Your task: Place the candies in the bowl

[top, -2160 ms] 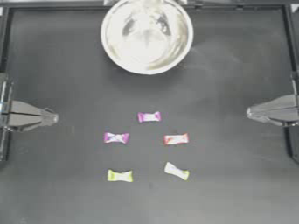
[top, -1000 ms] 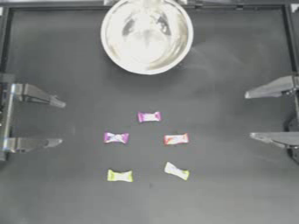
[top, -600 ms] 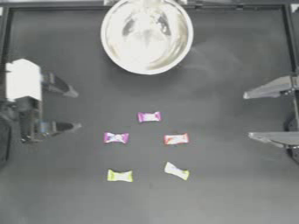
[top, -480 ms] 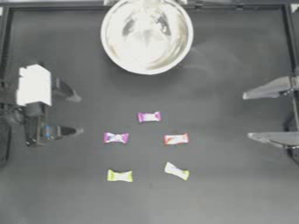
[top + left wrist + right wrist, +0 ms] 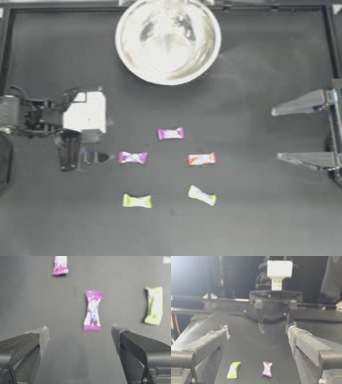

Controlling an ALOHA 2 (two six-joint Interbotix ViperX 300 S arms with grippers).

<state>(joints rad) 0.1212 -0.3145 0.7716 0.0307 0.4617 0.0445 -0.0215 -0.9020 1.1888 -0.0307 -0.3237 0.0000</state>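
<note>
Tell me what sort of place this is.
Probably a robot teleoperation test bench, not a kitchen: a bare dark table with a raised frame, two arm tools, left and right, and staged twist-wrapped candies below a shiny silvery bowl.

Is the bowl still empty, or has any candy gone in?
Empty. The bowl shows only bare shiny metal in the top view, and all five candies lie on the table, including the purple one before the open left gripper.
</note>
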